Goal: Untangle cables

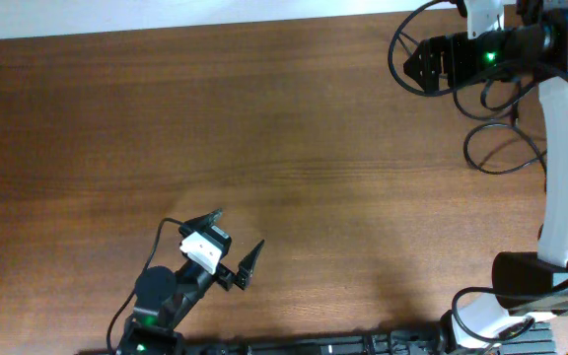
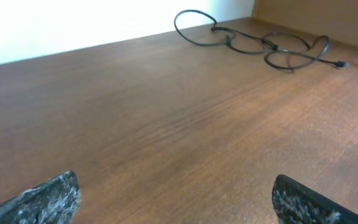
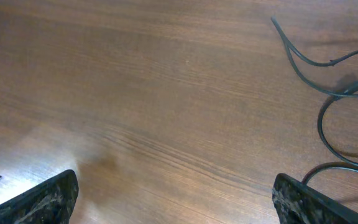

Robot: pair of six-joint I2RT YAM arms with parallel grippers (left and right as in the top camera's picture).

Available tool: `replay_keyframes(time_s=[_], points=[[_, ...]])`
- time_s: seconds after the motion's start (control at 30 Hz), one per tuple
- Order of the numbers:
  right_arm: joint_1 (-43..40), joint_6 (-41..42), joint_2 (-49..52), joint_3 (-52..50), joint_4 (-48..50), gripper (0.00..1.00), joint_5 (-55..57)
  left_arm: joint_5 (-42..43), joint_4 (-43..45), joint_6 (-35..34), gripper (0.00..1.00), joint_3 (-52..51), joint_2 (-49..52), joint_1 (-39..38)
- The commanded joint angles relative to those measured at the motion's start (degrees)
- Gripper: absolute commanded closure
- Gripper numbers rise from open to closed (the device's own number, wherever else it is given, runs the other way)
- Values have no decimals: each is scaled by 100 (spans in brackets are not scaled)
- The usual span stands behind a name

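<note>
- Cables (image 1: pixel 501 171), thin black flexible cords with small plugs, lie looped at the far right of the brown wooden counter (image 1: pixel 264 118), near the right hand (image 1: pixel 409 65).
- Left wrist view: left hand (image 2: pixel 176 199) wide, empty; cables (image 2: pixel 272 46) well ahead.
- Right wrist view: right hand wide, empty; cables (image 3: pixel 352 86) to its right. Nothing is grasped yet; the next move calls for reaching one strand.

We see a dark brown wooden table (image 1: pixel 264 148) with fine grain filling nearly the whole overhead view. Beyond the table's far edge runs a bright white strip (image 1: pixel 166 18). Soft glare (image 1: pixel 240 209) lies near the table's middle.
</note>
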Motion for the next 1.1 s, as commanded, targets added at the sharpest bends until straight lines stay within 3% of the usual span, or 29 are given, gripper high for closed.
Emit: replay_keyframes(time_s=[0.0,0.4,0.73,1.07], points=[[20,-63,-57,33,0,2,26,-402,-81,-37,1,-17,-367,33],[20,-63,-57,33,0,1,26,-1401,-684,-33,1,-22,-2055,424],[20,-63,-57,33,0,1,26,-2452,-841,-31,1,-22,-2041,643],[20,-63,-57,33,0,1,26,-2518,-1193,24,1,-22,-2041,859]])
